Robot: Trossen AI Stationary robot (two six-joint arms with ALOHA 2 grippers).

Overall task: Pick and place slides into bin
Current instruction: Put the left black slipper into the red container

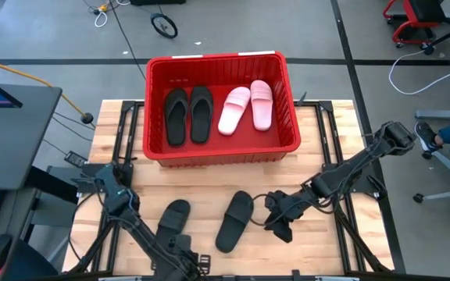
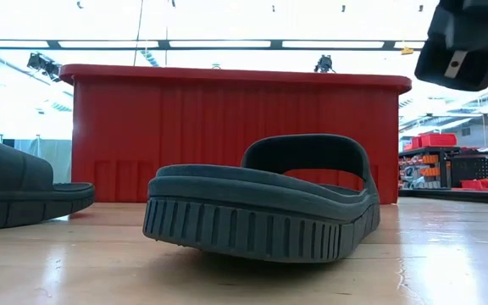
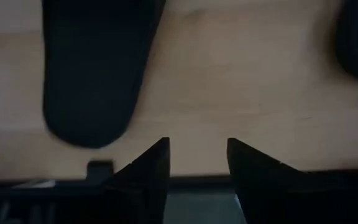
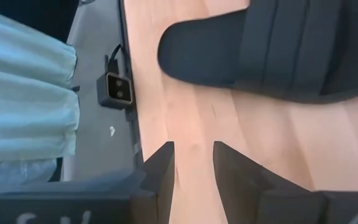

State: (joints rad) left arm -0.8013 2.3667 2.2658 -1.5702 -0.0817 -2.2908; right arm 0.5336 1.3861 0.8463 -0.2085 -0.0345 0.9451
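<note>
The bin (image 1: 222,151) at 12 o'clock holds two black slides (image 1: 188,114) and two pink slides (image 1: 246,107). Two more black slides (image 1: 235,221) lie on the table (image 1: 326,148) at 6 o'clock. The right gripper (image 1: 278,221) hovers open and empty just beside them at 4 o'clock; the left gripper (image 3: 196,163) is open at 7 o'clock.

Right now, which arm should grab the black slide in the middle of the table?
Probably right. The right claw is open, empty and just beside that middle black slide. The left claw, also open, sits nearer the other black slide. The bin already holds four.

Four black slides (image 1: 188,115), two pink slides (image 1: 248,107)
</note>
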